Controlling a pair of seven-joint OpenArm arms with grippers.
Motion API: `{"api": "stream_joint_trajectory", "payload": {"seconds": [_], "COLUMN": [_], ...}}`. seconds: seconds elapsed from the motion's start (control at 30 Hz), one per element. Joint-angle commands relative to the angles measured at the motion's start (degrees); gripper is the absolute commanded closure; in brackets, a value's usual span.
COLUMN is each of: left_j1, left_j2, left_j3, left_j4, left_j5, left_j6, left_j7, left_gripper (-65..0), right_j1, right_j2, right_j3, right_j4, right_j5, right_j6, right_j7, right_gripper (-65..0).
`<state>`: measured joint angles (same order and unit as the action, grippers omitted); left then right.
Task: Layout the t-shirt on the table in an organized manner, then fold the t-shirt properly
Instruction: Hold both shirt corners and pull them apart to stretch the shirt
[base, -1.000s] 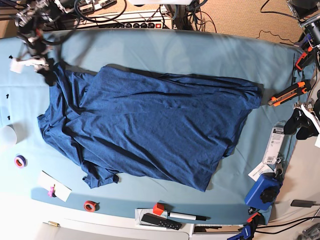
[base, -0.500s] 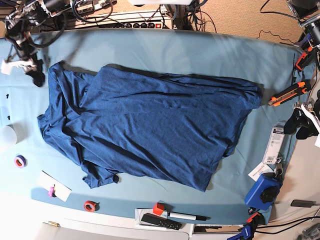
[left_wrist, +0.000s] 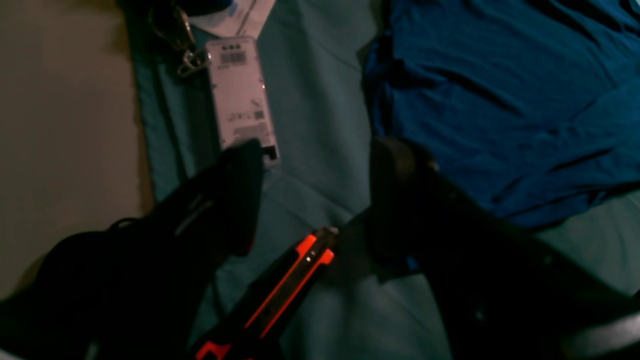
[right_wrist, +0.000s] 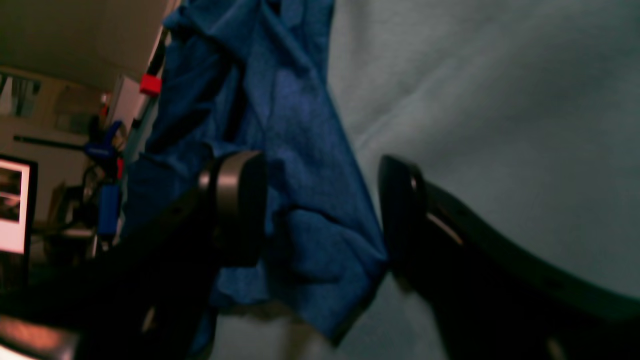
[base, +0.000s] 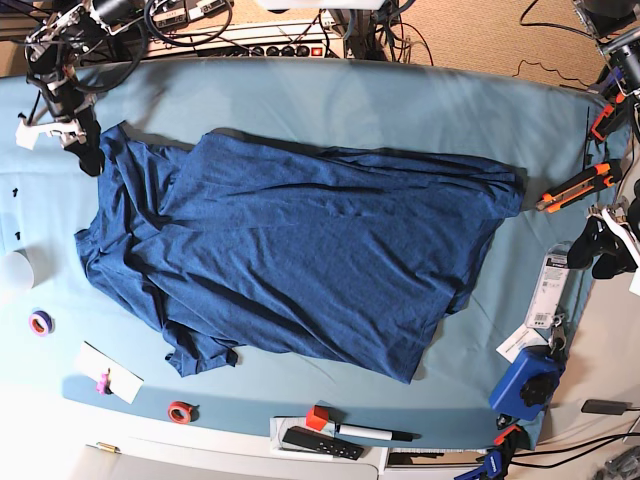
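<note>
Navy t-shirt (base: 300, 250) lies spread, wrinkled, across the teal table (base: 350, 100); right gripper (right_wrist: 320, 210) at its corner, jaws wide, gripping nothing; left gripper (left_wrist: 310, 190) beyond the opposite edge, jaws apart, empty, above an orange utility knife (left_wrist: 280, 295).

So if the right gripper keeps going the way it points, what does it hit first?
Most likely the t-shirt: its corner lies right between the open jaws of the right gripper. Depth is unclear.

both arms end in matte black plastic grippers with thick curved fingers: the left gripper (left_wrist: 312, 155) looks plain and dark, the right gripper (right_wrist: 320, 200) shows a rounded grey-edged pad (right_wrist: 240, 200) (black cables loop behind it).
</note>
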<state>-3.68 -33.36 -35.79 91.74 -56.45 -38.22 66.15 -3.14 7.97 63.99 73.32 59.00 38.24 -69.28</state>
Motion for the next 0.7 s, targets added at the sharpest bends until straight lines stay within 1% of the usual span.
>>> {"api": "stream_joint_trajectory", "payload": {"seconds": [0.0, 0.17, 0.33, 0.47, 0.67], "left_j1": [-0.92, -0.9, -0.92, -0.9, -0.9], "left_j2": [-1.4, -1.4, -1.4, -1.4, -1.4], "left_j3": [-0.39, -0.39, -0.39, -0.39, -0.39], "left_j4": [0.76, 0.76, 0.76, 0.76, 0.76], "left_j5": [-1.25, -1.25, -1.25, -1.25, -1.25], "left_j6": [-0.17, -0.15, -0.15, -0.15, 0.26], "left_j7": [-1.05, -1.05, -1.07, -1.05, -1.03], "left_gripper": [-34.5, -34.5, -34.5, -34.5, -34.5], "right_j1": [0.33, 0.48, 0.44, 0.44, 0.44], "right_j2": [0.11, -0.42, -1.95, -1.92, -1.92], "right_j3": [-1.11, -3.06, -3.67, -3.67, -3.67], "right_j4": [-0.94, -1.84, -1.79, -1.75, -1.75], "right_j5": [0.0, 0.07, 0.52, 1.66, 1.64], "right_j6": [-0.79, -0.81, -0.72, -0.5, -0.52], "right_j7": [-0.96, -1.64, -5.46, -7.41, -9.42], "right_gripper": [-35.5, -35.5, -35.5, -35.4, -35.4]}}
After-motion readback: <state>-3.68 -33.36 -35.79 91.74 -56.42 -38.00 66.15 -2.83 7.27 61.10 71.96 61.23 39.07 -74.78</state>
